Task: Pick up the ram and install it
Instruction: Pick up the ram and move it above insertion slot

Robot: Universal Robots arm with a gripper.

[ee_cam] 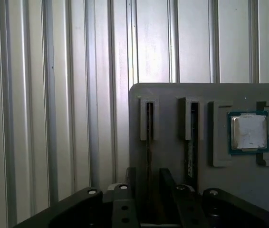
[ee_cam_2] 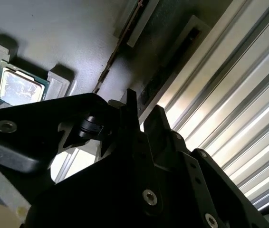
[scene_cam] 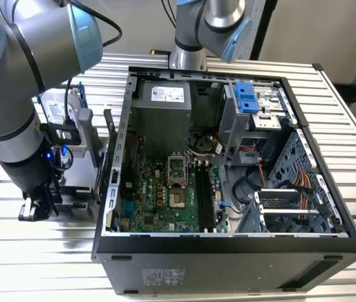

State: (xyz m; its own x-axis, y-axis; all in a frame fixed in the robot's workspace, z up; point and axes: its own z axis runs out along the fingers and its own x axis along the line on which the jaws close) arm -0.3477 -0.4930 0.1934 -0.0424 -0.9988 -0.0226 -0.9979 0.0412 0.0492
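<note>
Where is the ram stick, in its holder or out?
In. In the first wrist view the ram stands on edge in a slot of the grey holder, and the open gripper straddles it.

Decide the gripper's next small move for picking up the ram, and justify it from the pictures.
Probably close the jaws. In the first wrist view the gripper is open, with its jaws either side of the ram, which stands on edge in a slot of the grey holder; nothing is gripped yet.
</note>
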